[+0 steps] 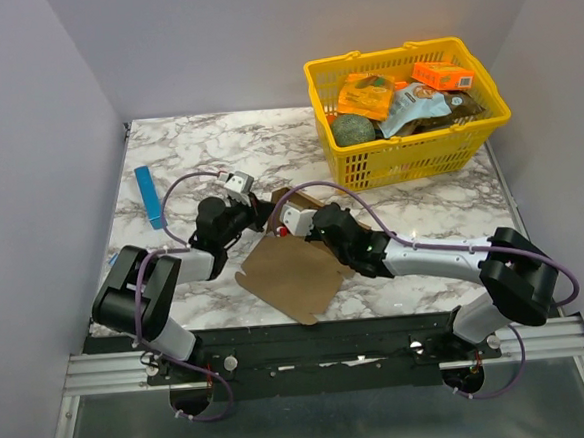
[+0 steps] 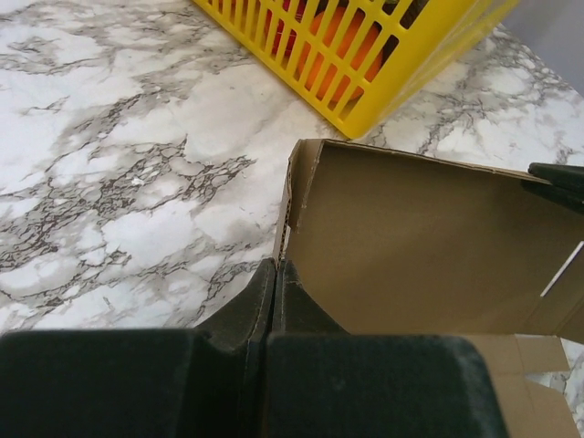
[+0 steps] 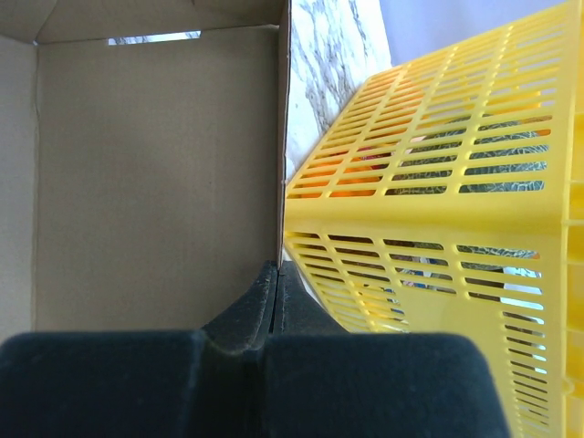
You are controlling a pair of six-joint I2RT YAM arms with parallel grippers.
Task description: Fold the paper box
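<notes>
Your left gripper [image 2: 276,265] is closed tight, its two dark fingers pinching the thin raised edge at the left corner of the paper box [image 2: 420,237]; in the left wrist view the cardboard wall runs straight down into the seam between the fingertips. Your right gripper [image 3: 276,266] is closed in the same way, with a vertical edge of a brown panel clamped between its fingers and the plain inner face of the paper box [image 3: 155,173] spreading away to the left of that edge in the right wrist view. From above, the left gripper [image 1: 262,213] and the right gripper [image 1: 287,219] meet just beside each other at the far end of the paper box [image 1: 291,274], which sits about mid-counter between the two arms. Its far panels stand up at the grippers, while a broad flat part lies on the marble counter [image 1: 217,144] and reaches toward the near edge. Far and right of the box stands the yellow basket [image 1: 413,160], close to the raised panels but apart from them; it holds orange boxes [image 1: 366,96] and other packets. A blue strip [image 1: 149,197] lies on the counter at the far left, well apart from the box.
</notes>
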